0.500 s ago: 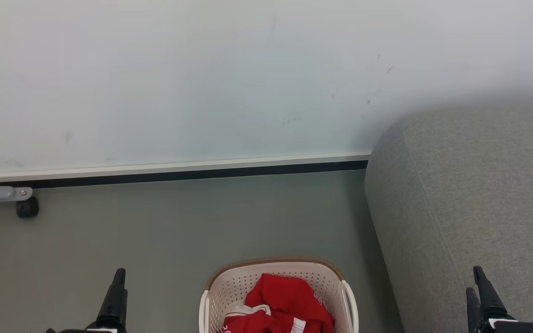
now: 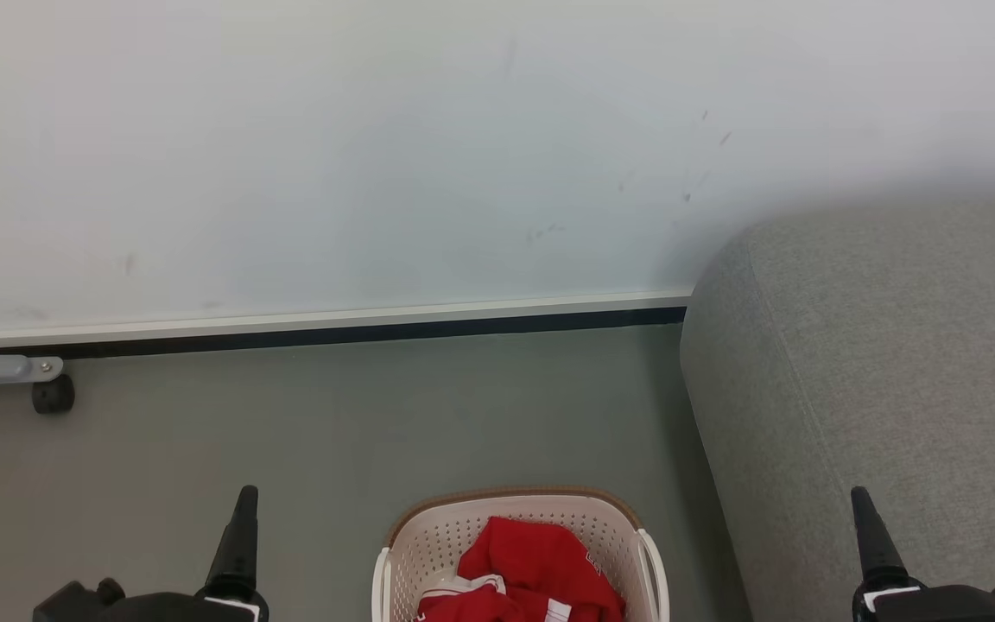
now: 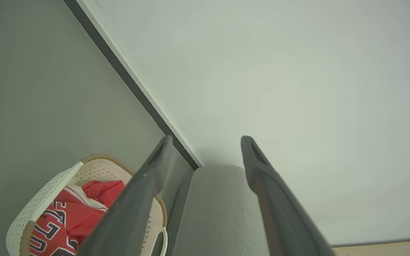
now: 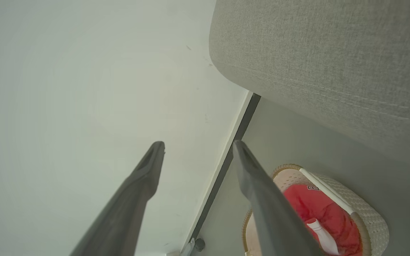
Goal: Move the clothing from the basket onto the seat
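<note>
The red clothes (image 2: 532, 561) lie bunched in the basket (image 2: 437, 527) beside the grey seat (image 2: 877, 363), and the left claw (image 3: 208, 140) and right claw (image 4: 198, 143) are wide apart and empty, so a grab might catch the basket's edge or lose the floppy clothes.

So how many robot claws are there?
2. The left claw is above the floor, left of the basket; the right claw is by the grey seat, right of the basket. Both are open.
</note>
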`<state>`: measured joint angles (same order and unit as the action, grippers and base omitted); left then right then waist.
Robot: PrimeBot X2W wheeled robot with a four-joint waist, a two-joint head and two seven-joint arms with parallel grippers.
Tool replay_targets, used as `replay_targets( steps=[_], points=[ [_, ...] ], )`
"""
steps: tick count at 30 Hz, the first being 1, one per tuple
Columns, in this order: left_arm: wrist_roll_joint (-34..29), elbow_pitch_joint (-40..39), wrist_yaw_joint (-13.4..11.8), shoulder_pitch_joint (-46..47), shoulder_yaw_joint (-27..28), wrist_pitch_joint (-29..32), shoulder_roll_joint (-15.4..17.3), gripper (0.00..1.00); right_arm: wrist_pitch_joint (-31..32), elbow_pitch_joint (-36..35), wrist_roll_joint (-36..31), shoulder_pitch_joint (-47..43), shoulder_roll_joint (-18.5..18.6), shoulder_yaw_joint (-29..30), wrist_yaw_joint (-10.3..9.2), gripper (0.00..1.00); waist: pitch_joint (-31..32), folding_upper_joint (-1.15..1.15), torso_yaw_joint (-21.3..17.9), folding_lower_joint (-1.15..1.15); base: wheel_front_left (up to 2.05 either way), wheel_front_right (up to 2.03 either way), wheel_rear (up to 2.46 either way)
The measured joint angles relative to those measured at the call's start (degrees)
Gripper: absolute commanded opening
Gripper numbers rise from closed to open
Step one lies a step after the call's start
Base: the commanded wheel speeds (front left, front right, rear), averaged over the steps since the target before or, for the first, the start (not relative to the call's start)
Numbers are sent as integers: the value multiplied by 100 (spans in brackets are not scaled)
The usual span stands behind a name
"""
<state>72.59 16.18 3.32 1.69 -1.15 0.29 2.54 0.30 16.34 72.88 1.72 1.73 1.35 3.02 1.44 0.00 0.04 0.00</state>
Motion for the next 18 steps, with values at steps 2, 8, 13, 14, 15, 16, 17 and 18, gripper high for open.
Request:
replay_targets(
  steps=[2,8,13,14,15,16,17,18],
  points=[
    [-246,-30,-40,1,-64,-47,35,100,-47,-37,-210,0,32,-81,-8,100,9,0,0,0,0,0,0],
    [-936,-104,-132,0,-247,-169,134,100,-172,-102,-856,-1,130,-333,-107,100,38,0,0,0,0,0,0],
    [-1334,-158,-188,-2,-339,-250,169,100,-250,-118,-1251,-2,177,-460,-159,100,56,0,-3,0,0,0,0],
    [-1405,-168,-193,-3,-363,-279,178,100,-282,-123,-1328,-2,192,-493,-177,100,61,0,-3,0,0,0,0],
    [-1522,-177,-234,-4,-380,-299,187,100,-298,-129,-1427,-2,205,-525,-205,100,66,0,-4,0,0,0,0],
    [-1638,-183,-241,-9,-402,-301,200,100,-318,-131,-1522,-2,215,-556,-210,100,70,0,-4,0,0,0,0],
    [-1715,-190,-257,-14,-425,-343,211,100,-345,-132,-1614,-2,223,-584,-225,100,74,0,-4,0,0,0,0],
    [-1797,-196,-279,-19,-446,-367,221,100,-350,-133,-1692,-2,234,-613,-246,100,79,0,-4,0,0,0,0]
  ],
)
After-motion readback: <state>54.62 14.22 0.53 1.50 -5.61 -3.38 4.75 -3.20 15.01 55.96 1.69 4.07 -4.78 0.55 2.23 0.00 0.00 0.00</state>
